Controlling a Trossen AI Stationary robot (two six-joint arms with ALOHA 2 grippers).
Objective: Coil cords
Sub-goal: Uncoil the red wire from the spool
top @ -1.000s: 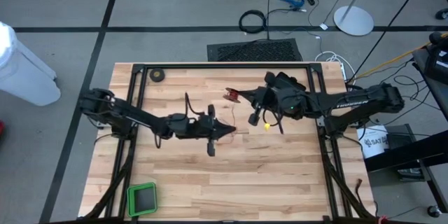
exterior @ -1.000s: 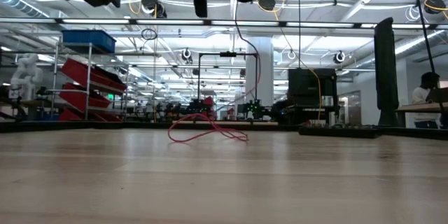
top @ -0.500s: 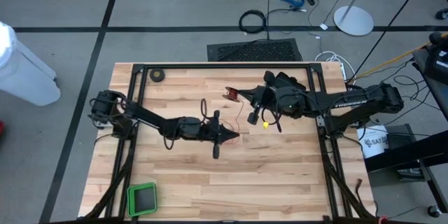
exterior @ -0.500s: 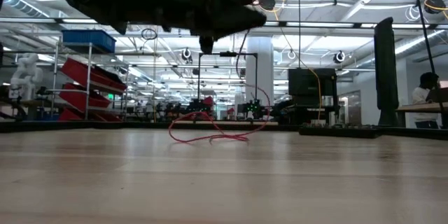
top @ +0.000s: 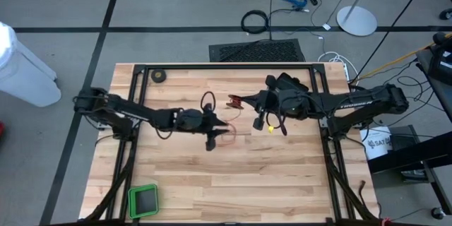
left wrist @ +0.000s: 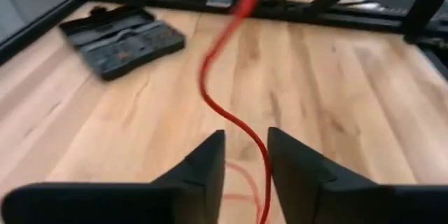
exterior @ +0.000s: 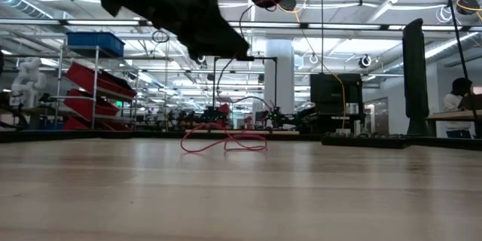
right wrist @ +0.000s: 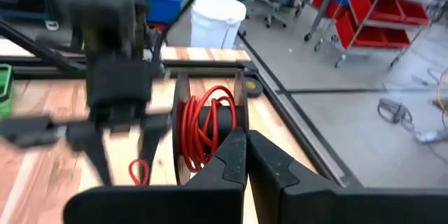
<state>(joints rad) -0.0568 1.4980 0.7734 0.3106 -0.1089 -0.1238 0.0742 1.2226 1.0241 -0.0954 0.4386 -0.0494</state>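
Over the middle of the table (top: 282,176), both arms are up in the air with the red wire (exterior: 226,141) strung between them. The right gripper (right wrist: 241,155) is clenched tight on the reel (right wrist: 210,129), fingertips pressed together on its edge, holding it above the boards with 1 flat face turned toward the other arm. That pose makes sense: the spool stays fixed and reachable while the other arm feeds turns onto it. Several loops of red already sit on the hub.

The left gripper (left wrist: 245,155) hovers just beside it, a little lower and nearer the table's centre. Its 2 fingers stand apart, and the wire runs through the gap between them without being pinched. So I read this pincer as released, with the strand merely threaded through it. That looks like a re-grip point: let go, slide along, take a fresh hold further down the slack.

In the low view the rest of the wire lies on the wood as a loose tangle of 2 or 3 flat loops, with a strand rising from it toward the grippers. Plenty remains unwound, so the job seems well short of done.

Next, the left arm probably needs a new bite on the strand close to the reel. The risk is the thin wire slipping out of those parted fingers.
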